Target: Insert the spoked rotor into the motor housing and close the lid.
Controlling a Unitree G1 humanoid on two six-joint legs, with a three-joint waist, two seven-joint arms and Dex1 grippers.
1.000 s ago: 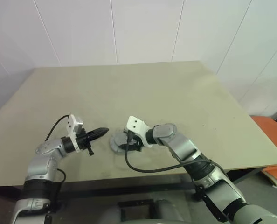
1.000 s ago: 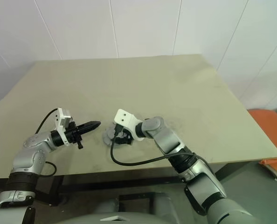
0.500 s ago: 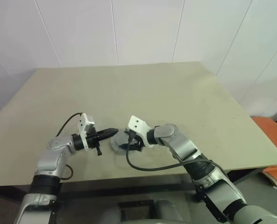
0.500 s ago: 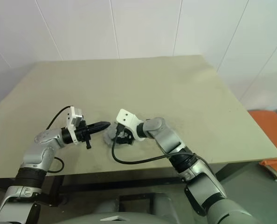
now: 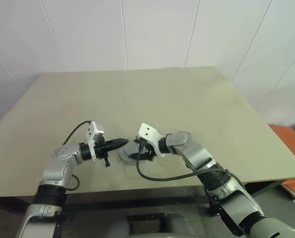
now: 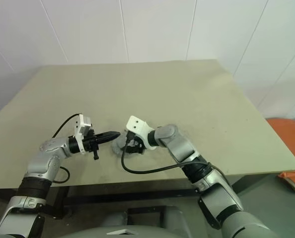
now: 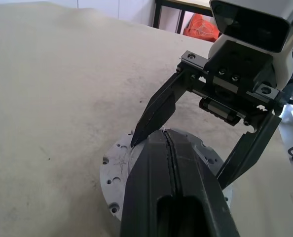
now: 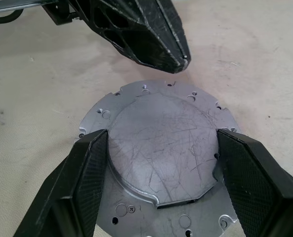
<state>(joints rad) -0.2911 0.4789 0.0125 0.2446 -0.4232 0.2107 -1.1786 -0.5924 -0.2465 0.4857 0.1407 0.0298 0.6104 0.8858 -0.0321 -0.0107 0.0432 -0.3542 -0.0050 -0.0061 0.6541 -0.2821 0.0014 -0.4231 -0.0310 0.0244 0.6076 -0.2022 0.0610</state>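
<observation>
The motor housing (image 8: 161,148) lies flat on the tan surface (image 5: 187,99), close to the near edge and roughly midway between the side edges. It presents as a silvery-grey flanged disc with a raised, scratched centre plate and small holes round the flange.

The right gripper (image 8: 161,148) straddles the raised plate. Its fingers (image 8: 87,173) stand apart, one at each side of the plate's rim, at or very near contact; whether they clamp it cannot be told.

The left gripper (image 5: 121,143) has its fingers pressed together into one point, with the tip just beside the housing's flange on the robot's left.

The wide far half of the surface and both side margins lie open. Little room is left between the housing and the near edge.
</observation>
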